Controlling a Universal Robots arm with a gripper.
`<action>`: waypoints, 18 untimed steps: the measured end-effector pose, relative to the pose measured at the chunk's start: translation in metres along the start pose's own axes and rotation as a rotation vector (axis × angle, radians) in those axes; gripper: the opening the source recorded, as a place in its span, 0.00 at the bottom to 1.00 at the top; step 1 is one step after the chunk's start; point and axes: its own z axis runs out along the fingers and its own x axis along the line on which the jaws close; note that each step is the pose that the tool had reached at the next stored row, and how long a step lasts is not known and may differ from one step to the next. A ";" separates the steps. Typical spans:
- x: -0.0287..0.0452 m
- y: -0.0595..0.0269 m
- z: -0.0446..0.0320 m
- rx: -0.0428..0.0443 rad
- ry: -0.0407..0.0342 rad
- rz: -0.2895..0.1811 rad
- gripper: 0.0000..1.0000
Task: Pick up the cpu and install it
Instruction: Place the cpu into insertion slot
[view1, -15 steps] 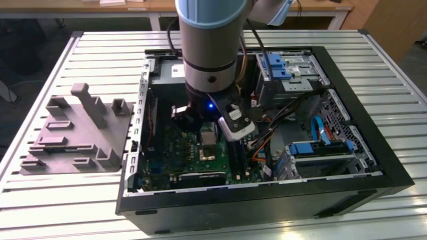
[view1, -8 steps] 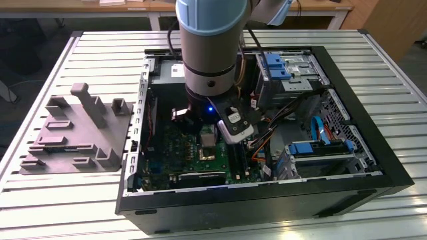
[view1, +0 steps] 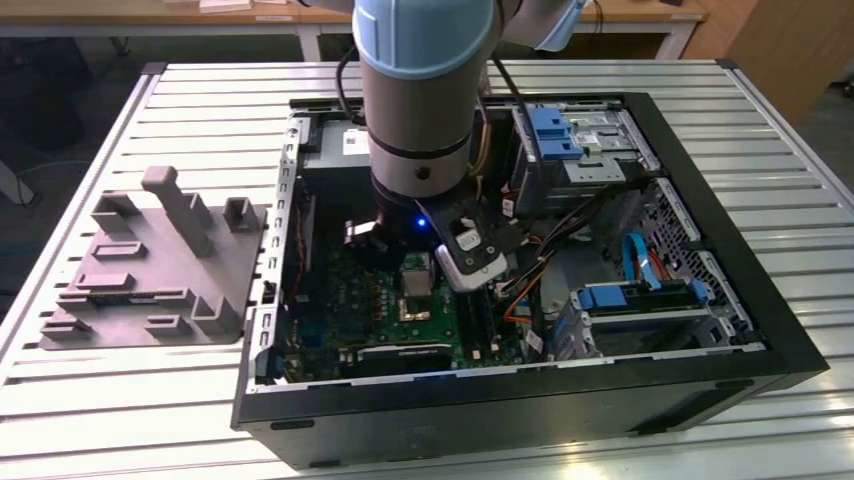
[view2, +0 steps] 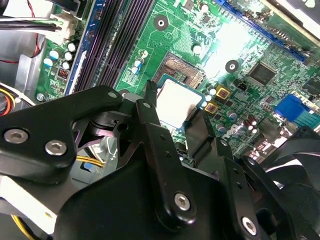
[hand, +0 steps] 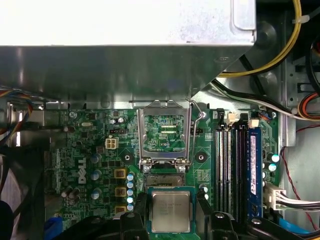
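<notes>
1. Exterior view: we see the arm reaching straight down into an open computer case, which lies with its open side up on a slatted metal table.
2. The arm's lower end hangs low over the green circuit board on the floor of the case, near the middle of the board.
3. A grey tray with upright posts sits on the table just beside the case, on the exterior view's left and well apart from the arm.
4. In both wrist views we see the gripper with its two black fingers set against opposite edges of the cpu. The jaws are parted only as wide as the cpu and look pressed to its sides, so we read it as gripped.
5. The cpu lies level with its silvery top up, over the socket. In the second wrist view, part of the socket's field of contacts shows past the cpu's far edge. The cpu does not rest in the socket but hangs above it.
6. The socket's metal lid is folded open on the side away from the gripper, and the board shows through its window.
7. Dark memory slots run alongside the socket, and yellow cables curve near the case wall.
</notes>
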 end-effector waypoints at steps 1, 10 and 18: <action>0.0000 0.0000 0.0001 0.0000 0.0000 0.000 0.47; 0.0000 -0.0012 0.0013 -0.0003 -0.0001 0.000 0.47; 0.0000 -0.0027 0.0071 0.0000 0.0000 0.000 0.47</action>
